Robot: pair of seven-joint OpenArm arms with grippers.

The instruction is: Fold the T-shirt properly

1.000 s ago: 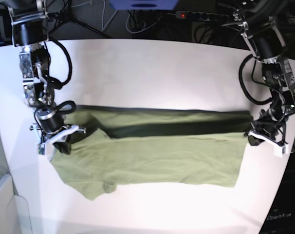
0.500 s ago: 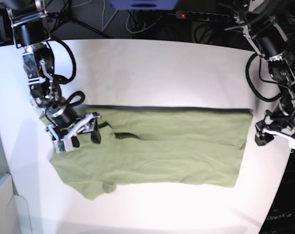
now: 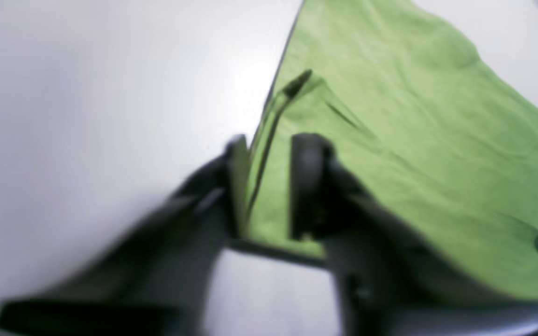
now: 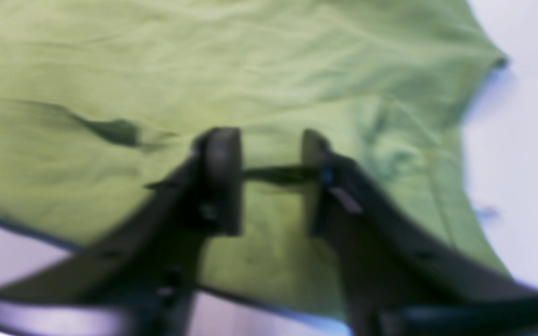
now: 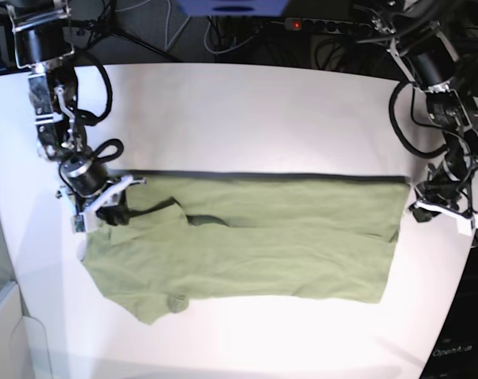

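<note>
The olive-green T-shirt (image 5: 263,245) lies flat on the white table (image 5: 247,110), folded lengthwise, with a sleeve toward the front left. My right gripper (image 5: 109,207) hovers over the shirt's left end by the collar. In the right wrist view, the right gripper (image 4: 268,135) shows a narrow gap between its fingers, with nothing gripped and the T-shirt (image 4: 203,60) beneath. My left gripper (image 5: 438,212) sits at the shirt's right edge. In the blurred left wrist view, the left gripper (image 3: 272,140) has its fingers drawn close over a corner of the T-shirt (image 3: 414,116).
Cables and a power strip (image 5: 318,24) run behind the table's far edge. A pale box (image 5: 6,332) stands off the front left corner. Dark equipment (image 5: 460,347) sits past the front right edge.
The shirt's raised far edge has been laid down and let go. The right gripper went onto the shirt, then drew back left. The left gripper opened and closed beside the right edge.
</note>
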